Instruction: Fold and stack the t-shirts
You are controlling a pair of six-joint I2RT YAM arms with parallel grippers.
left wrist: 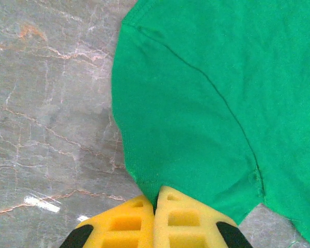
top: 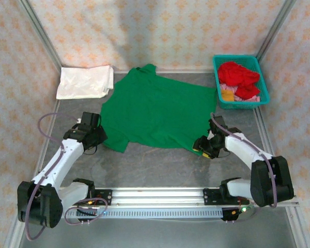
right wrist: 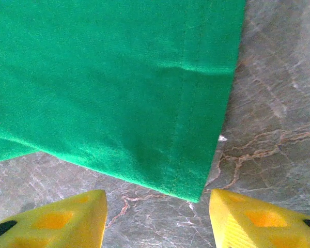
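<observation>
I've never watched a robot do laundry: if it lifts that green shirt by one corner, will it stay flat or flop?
Probably flop: the green t-shirt lies limp with creases, so it would likely drape from the pinched spot. It looks thin, so likely light. Pushed, it would probably bunch rather than slide across the table.

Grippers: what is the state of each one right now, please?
Left gripper: closed, pinching the sleeve edge of the green t-shirt.
Right gripper: open around the shirt's corner, holding nothing.
</observation>
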